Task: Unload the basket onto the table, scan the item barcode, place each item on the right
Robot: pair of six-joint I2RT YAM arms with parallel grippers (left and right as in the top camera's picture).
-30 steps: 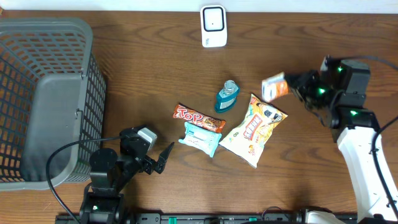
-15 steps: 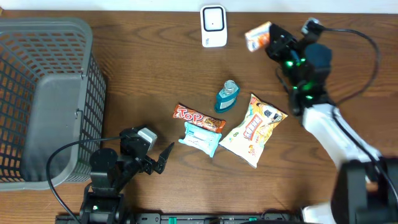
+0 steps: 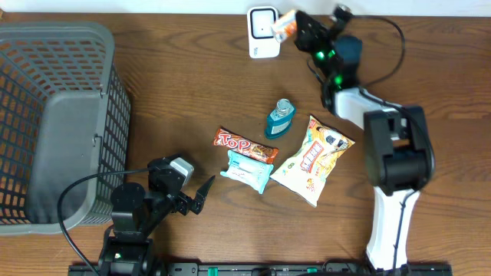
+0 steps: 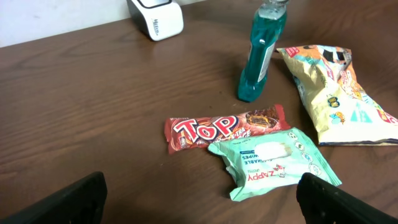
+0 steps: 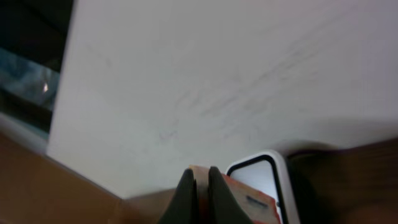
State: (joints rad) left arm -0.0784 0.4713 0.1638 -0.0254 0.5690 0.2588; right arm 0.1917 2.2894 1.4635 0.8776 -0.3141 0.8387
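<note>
At the left edge of the desk (image 3: 176, 84) stands a grey mesh basket (image 3: 54, 123); nothing can be made out inside it.

Middle of the desk, four items lie waiting, close together:
- snack bag (image 3: 313, 159), flat, on the right of the group;
- wipes pack (image 3: 248, 170), flat, toward the near edge;
- Top bar (image 3: 245, 145), just behind the wipes pack and seemingly touching it;
- blue bottle (image 3: 281, 119), farthest back.

Near edge, left of centre: the left fingers (image 3: 204, 192) are spread wide and carry nothing, pointed toward the wipes pack and apart from it. Judgement: this arm is parked clear so as not to obstruct the other.

Far edge, centre: the white scanner (image 3: 262, 32) stands against the back.

The right fingers (image 5: 186, 199) are pinched shut on a small box (image 3: 285, 25), orange and white, lifted off the desk and held just beside the scanner's right side. The wrist view shows the box partly over the scanner face. Judgement: the box is being presented so its barcode meets the reader. Whether the code faces the window cannot be told.
</note>
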